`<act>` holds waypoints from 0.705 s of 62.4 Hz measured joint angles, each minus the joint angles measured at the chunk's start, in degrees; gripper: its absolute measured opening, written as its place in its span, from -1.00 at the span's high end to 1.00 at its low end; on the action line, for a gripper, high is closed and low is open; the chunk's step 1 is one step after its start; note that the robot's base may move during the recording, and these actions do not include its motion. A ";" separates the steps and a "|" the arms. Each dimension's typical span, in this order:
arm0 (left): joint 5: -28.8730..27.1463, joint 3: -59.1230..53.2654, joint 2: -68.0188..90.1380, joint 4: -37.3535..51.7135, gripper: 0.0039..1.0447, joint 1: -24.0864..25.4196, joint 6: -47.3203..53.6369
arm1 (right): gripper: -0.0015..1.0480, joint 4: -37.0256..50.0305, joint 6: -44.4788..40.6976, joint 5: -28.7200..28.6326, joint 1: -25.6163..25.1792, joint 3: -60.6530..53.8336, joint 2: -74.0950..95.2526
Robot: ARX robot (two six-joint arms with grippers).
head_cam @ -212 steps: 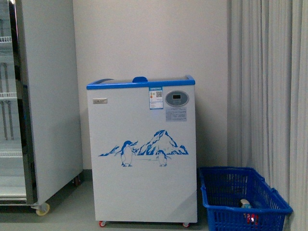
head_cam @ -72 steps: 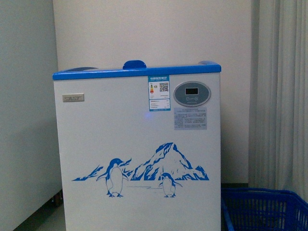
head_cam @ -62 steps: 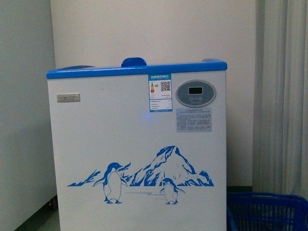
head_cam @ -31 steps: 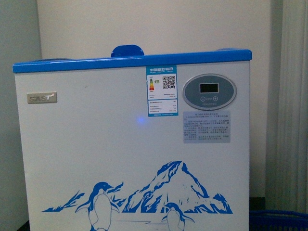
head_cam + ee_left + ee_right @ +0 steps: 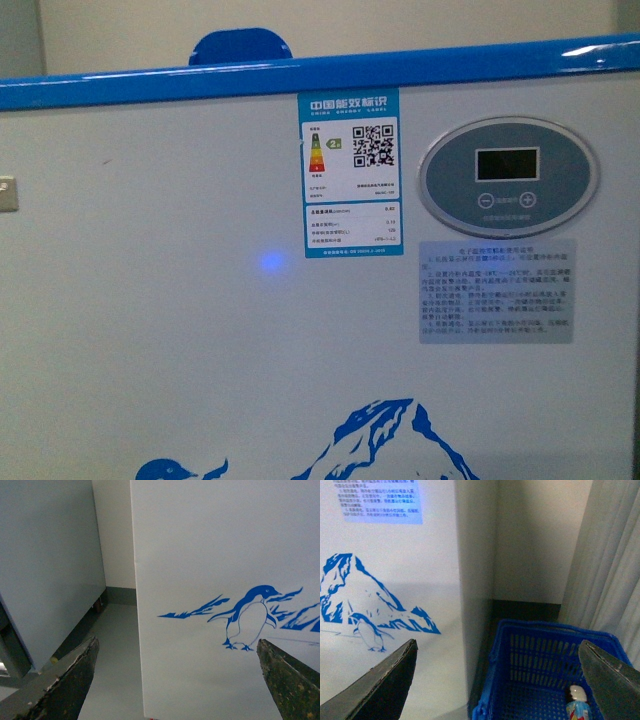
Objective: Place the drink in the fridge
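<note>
The fridge (image 5: 200,330) is a white chest with a blue rim, and its front fills the front view at close range. A blue handle (image 5: 240,46) rises above the rim, and an oval control panel (image 5: 508,177) sits beside an energy label. My left gripper (image 5: 177,642) is open, facing the fridge's front (image 5: 200,545) near its penguin decal. My right gripper (image 5: 497,642) is open too, aimed at the fridge's corner (image 5: 420,580) by the mountain decal. Neither holds anything. The drink is in the blue basket.
A blue plastic basket (image 5: 545,650) stands on the floor right of the fridge, with a white-capped, pale-blue-labelled bottle (image 5: 579,705) in it. Grey curtains (image 5: 612,555) hang behind the basket. A tall grey cabinet side (image 5: 45,570) stands left of the fridge, with a strip of floor (image 5: 115,655) between them.
The front view has closed in steadily on the fridge. Its upper front now fills the frame, and the basket has dropped out of that view, and the curtain and the tall cabinet almost have.
</note>
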 joint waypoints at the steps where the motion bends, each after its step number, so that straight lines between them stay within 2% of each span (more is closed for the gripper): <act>1: -0.02 0.00 0.00 0.00 -0.85 0.00 -0.02 | -0.85 0.00 0.00 0.00 0.00 0.00 0.02; 17: -0.02 0.00 0.02 0.00 -0.85 0.00 0.00 | -0.85 -0.09 0.02 0.35 0.04 0.02 0.17; 22: -0.02 0.00 0.04 -0.02 -0.85 0.00 -0.02 | -0.85 -8.35 1.73 8.00 0.76 3.37 5.81; 25: -0.02 0.00 0.00 0.00 -0.85 0.00 0.00 | -0.85 -10.29 1.77 12.68 -2.64 6.51 15.87; 27: 0.00 0.00 0.02 -0.02 -0.85 0.00 0.00 | -0.85 -7.87 1.22 13.18 -5.35 7.52 22.40; 33: 0.02 0.00 0.02 0.00 -0.85 0.00 0.00 | -0.85 8.28 -0.81 16.35 -13.57 12.48 49.20; 39: -0.02 0.00 0.02 0.00 -0.85 0.00 0.00 | -0.85 19.34 -2.64 20.22 -15.28 18.21 68.65; 44: 0.00 0.00 0.02 0.00 -0.85 0.00 -0.02 | -0.85 23.93 -3.04 22.73 -15.69 22.80 81.00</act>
